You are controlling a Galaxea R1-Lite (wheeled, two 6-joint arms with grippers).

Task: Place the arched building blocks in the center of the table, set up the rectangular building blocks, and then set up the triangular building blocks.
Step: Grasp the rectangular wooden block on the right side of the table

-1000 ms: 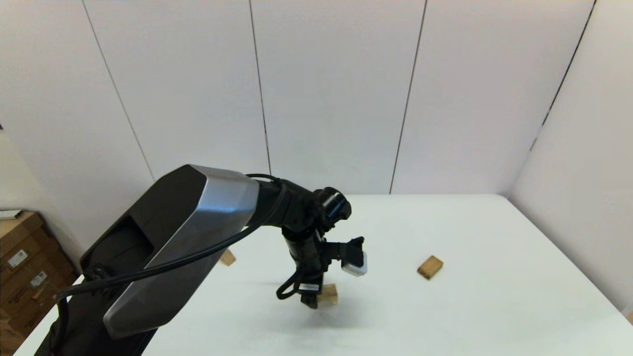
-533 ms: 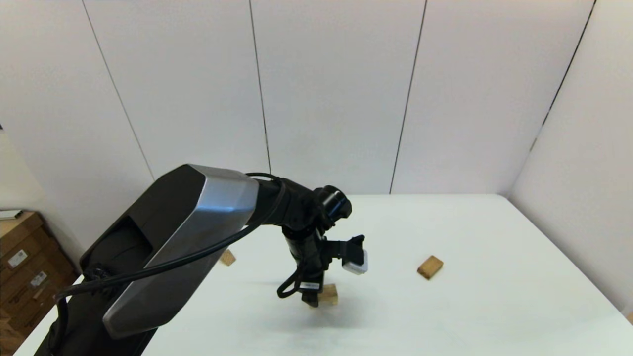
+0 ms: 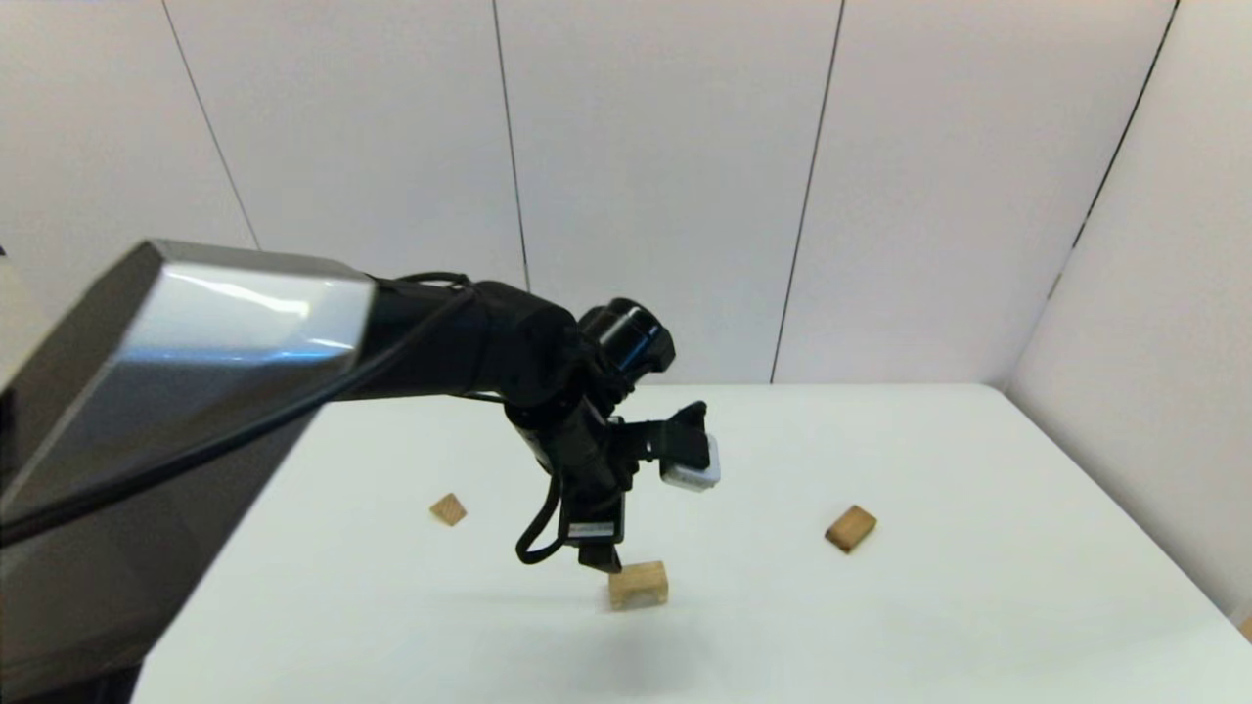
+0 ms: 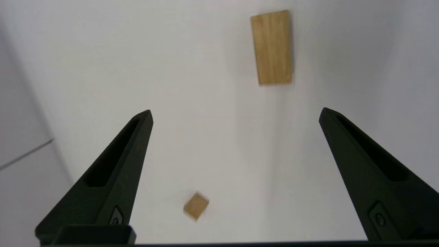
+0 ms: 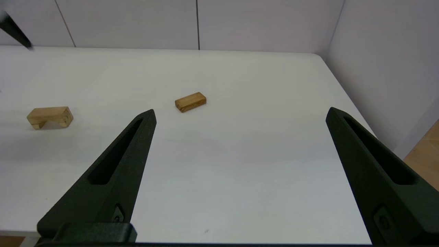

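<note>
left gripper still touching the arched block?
Apart. In the left wrist view the left gripper is wide open with only table and a small wooden block showing between its fingers; the arched block lies well beyond the tips.

Left arm [image 3: 225, 332]: black body, brushed-silver faceted forearm panel. Black cable [image 3: 196, 445] along it; second loop at wrist. White camera module [image 3: 693, 471] on black bracket. White label on wrist. Fingers [image 4: 116, 178] long, black, tapered, slotted, one screw each.
</note>
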